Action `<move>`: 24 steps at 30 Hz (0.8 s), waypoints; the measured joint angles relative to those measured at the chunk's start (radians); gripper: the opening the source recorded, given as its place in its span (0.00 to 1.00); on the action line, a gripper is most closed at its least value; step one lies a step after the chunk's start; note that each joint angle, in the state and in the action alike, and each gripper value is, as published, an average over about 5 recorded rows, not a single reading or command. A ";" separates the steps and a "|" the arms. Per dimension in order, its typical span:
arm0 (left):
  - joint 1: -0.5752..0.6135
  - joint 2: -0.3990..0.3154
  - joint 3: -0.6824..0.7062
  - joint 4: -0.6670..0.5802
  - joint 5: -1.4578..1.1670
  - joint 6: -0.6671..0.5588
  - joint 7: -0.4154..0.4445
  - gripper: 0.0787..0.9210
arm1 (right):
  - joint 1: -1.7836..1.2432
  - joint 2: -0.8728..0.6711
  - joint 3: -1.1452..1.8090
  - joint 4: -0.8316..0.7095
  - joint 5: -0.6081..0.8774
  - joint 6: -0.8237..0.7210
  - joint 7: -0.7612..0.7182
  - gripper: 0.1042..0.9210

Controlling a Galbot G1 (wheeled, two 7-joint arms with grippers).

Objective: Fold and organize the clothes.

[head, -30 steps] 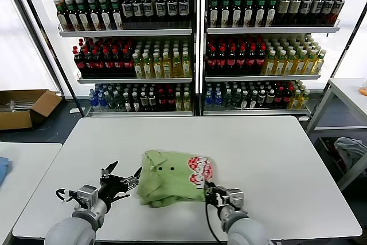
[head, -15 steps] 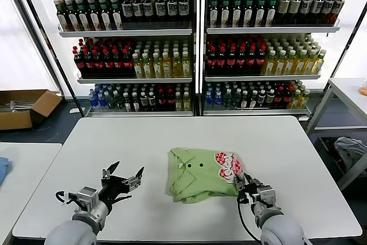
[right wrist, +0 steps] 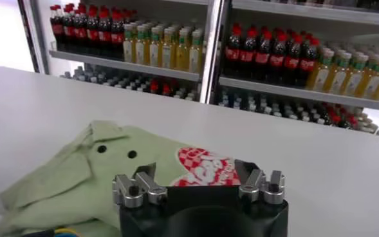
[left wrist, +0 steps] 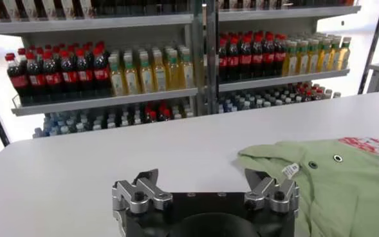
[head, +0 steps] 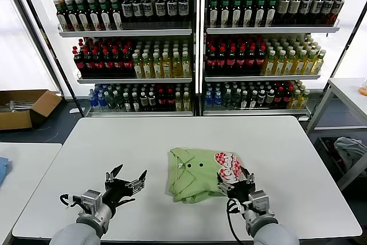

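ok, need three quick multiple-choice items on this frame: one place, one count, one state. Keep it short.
1. Where does the polo lie on the table?
A. far left edge
B. near the middle, just ahead of the right pincer
C. hanging off the back edge

2. How many dark buttons show on the polo?
A. none
B. two
C. five

3. The left pincer is:
A. open and empty, above the table left of the polo
B. shut on the collar
C. lifting the polo

Answers: 1 B, the head view shows it mid-table by the right pincer. 2 B, two dots sit below the collar. 3 A, its fingers stand spread, clear of the cloth.
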 measured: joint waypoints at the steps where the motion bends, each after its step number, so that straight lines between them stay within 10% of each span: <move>1: 0.002 -0.002 0.001 0.000 0.000 0.000 0.000 0.88 | 0.006 0.008 -0.012 -0.008 0.000 0.000 0.004 0.86; 24: 0.024 -0.020 0.014 -0.018 0.005 0.000 0.004 0.88 | 0.003 0.066 -0.106 -0.118 0.097 0.002 0.054 0.88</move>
